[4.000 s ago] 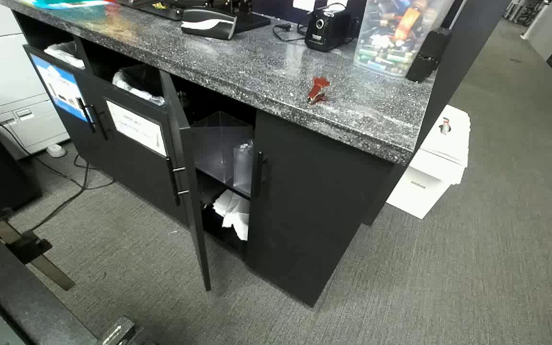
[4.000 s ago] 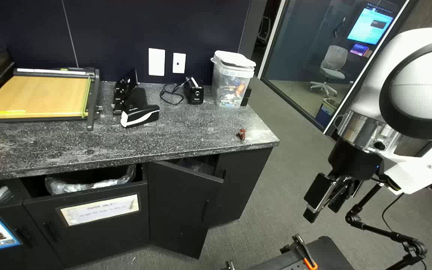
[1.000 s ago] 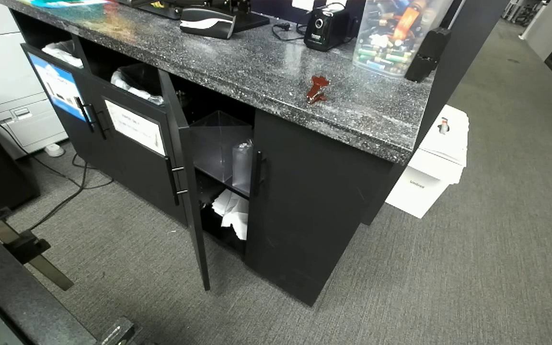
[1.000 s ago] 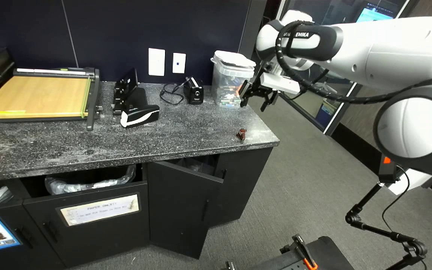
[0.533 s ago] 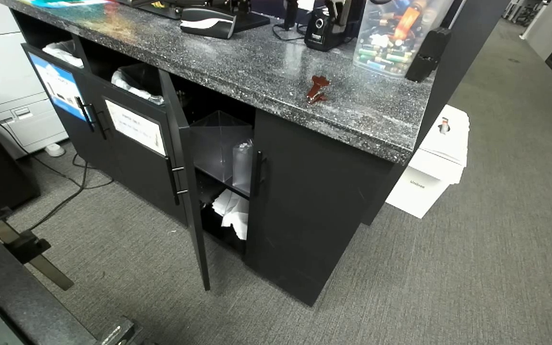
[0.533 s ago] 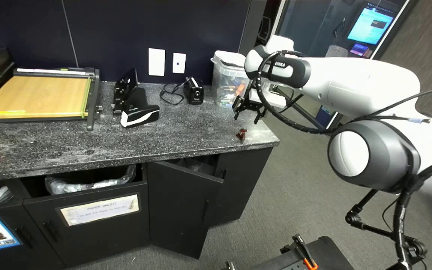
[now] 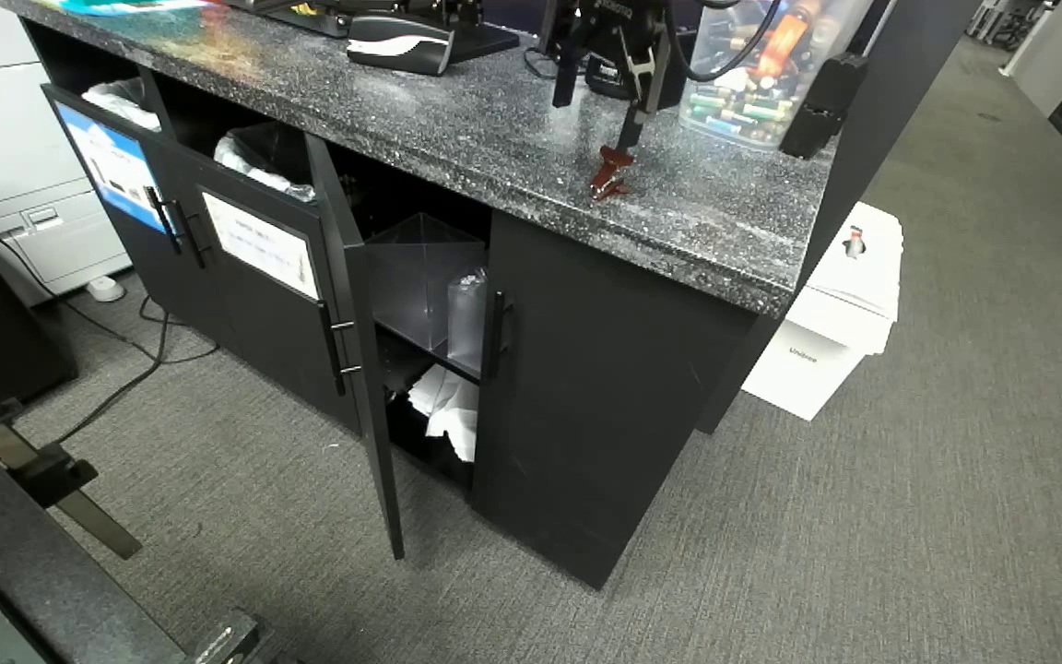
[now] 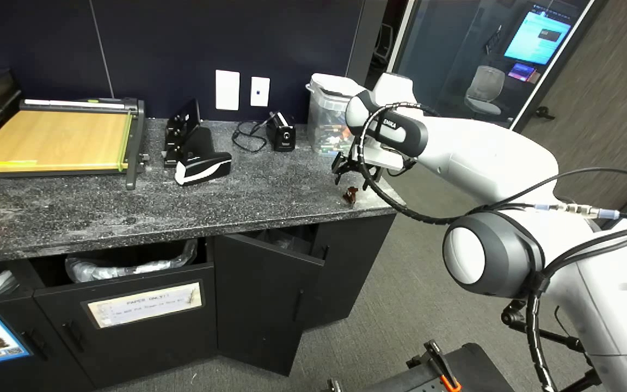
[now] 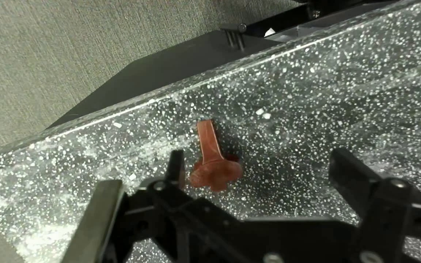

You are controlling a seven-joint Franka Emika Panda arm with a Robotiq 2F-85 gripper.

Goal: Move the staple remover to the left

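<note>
The red staple remover rests on the speckled dark countertop near its front edge. It also shows in an exterior view. In the wrist view the staple remover lies between the two black fingers, much nearer the left-hand finger of the picture. My gripper is open and empty, with a wide gap. In an exterior view my gripper hangs close above and behind the staple remover. One fingertip overlaps the staple remover's far end there; I cannot tell whether they touch. My gripper also shows there, partly behind its cable.
A clear tub of batteries and a black pencil sharpener stand behind the gripper. A black hole punch and a paper cutter are further left. A cabinet door stands open below the countertop.
The arm has swung in from the side and come down over the countertop. The gripper has moved down and toward the staple remover, which has not moved.
</note>
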